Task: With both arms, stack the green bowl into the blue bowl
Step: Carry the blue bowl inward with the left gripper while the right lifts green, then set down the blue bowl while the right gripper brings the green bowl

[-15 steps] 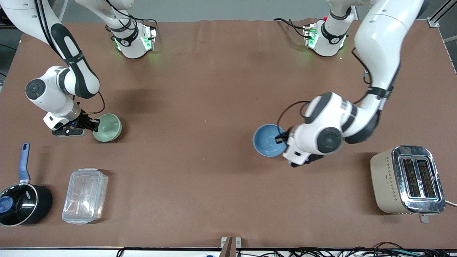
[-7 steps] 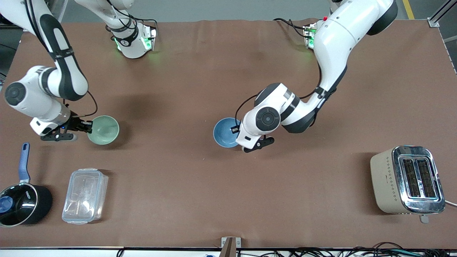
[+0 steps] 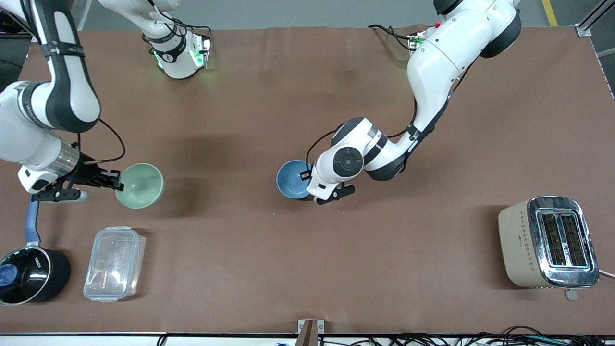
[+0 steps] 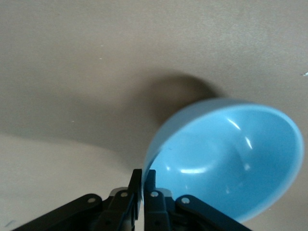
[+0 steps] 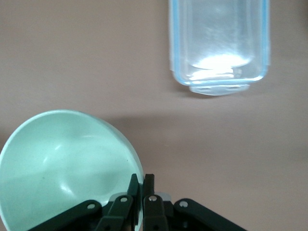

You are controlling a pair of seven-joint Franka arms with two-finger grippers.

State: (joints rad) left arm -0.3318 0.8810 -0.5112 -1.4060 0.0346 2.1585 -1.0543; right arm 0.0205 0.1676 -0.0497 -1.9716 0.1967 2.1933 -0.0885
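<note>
The pale mint-green bowl (image 3: 141,185) is held tilted above the table near the right arm's end. My right gripper (image 3: 116,180) is shut on its rim; the right wrist view shows the bowl (image 5: 62,163) with the jaws pinching its edge (image 5: 143,185). The light-blue bowl (image 3: 292,179) is near the table's middle. My left gripper (image 3: 305,176) is shut on its rim; the left wrist view shows the bowl (image 4: 231,154) tilted above its shadow, the jaws clamped on its edge (image 4: 143,179).
A clear plastic lidded box (image 3: 114,263) and a black saucepan with a blue handle (image 3: 29,274) sit nearer the camera at the right arm's end. A beige toaster (image 3: 547,241) stands at the left arm's end. The box also shows in the right wrist view (image 5: 219,43).
My left arm carried the blue bowl from the left arm's side toward the table's middle. My right arm lifted the green bowl well up; its wrist drew toward the table's end.
</note>
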